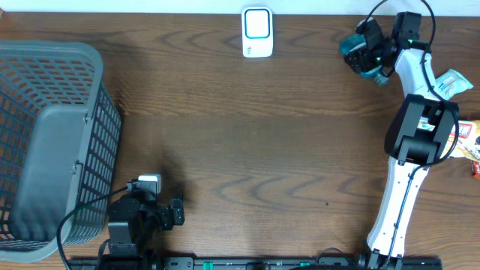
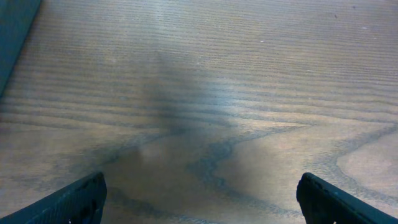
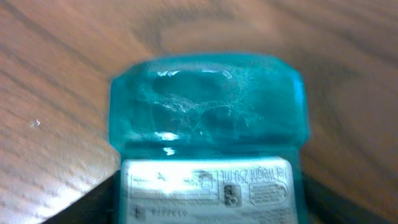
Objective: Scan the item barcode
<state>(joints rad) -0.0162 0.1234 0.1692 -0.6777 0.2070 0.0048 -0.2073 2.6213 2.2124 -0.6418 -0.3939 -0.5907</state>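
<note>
Your right gripper (image 1: 369,60) sits at about 1 o'clock on the table (image 1: 262,135) in the overhead view, right at the teal bottle (image 1: 350,49). From up here you cannot tell whether its fingers are pinching the bottle or only flanking it. The white scanner (image 1: 256,31) stands at 12 o'clock, well apart from the bottle. Your left gripper (image 1: 176,212) is down at 7 o'clock, near the grey basket (image 1: 45,90) at 9 o'clock. Small packets (image 1: 452,81) lie at 3 o'clock beside the right arm.

On the left wrist view, your fingers are spread wide, one at each lower corner, with only wood grain between them.

On the right wrist view, the bottle fills the frame over the wood. Its white label (image 3: 208,186) is at 6 o'clock, the print upside down and blurred. Dark shapes at 5 and 7 o'clock flank it, but you cannot tell whether they touch it.
</note>
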